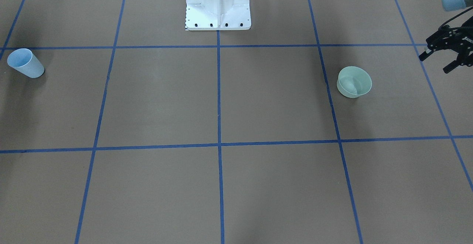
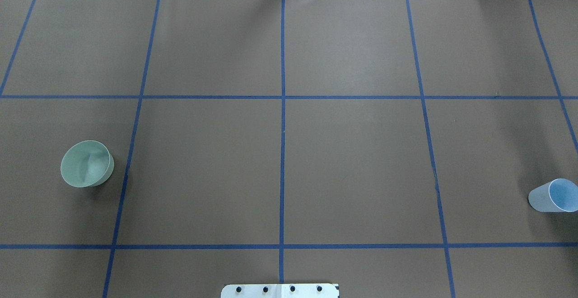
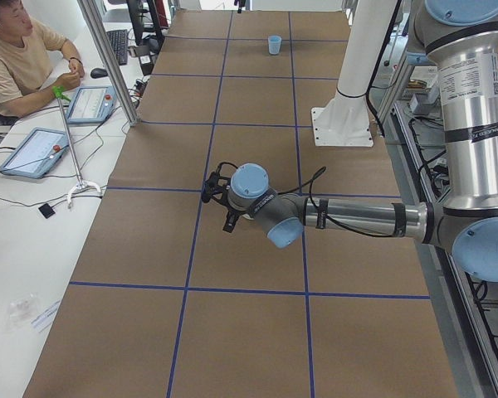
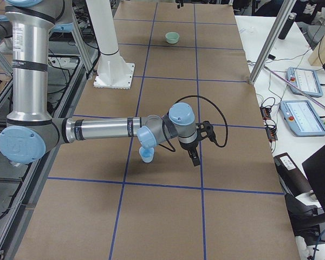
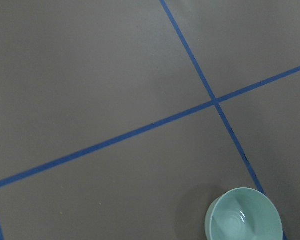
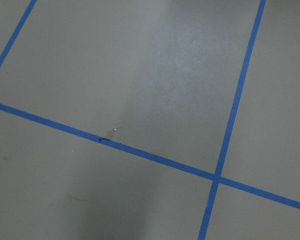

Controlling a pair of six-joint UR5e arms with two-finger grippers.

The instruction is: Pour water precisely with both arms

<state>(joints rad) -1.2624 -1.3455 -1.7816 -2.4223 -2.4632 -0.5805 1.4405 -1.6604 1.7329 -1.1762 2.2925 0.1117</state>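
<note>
Left arm (image 3: 357,217), right arm (image 4: 103,129) outstretched, low.

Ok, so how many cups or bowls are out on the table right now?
2. A green bowl stands on the robot's left side of the table; a blue cup stands near its right end. None seems hidden.

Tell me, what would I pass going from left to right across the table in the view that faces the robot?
A light-blue cup → the white pedestal → a pale green bowl → the robot's left gripper, black, at the right edge.
</note>
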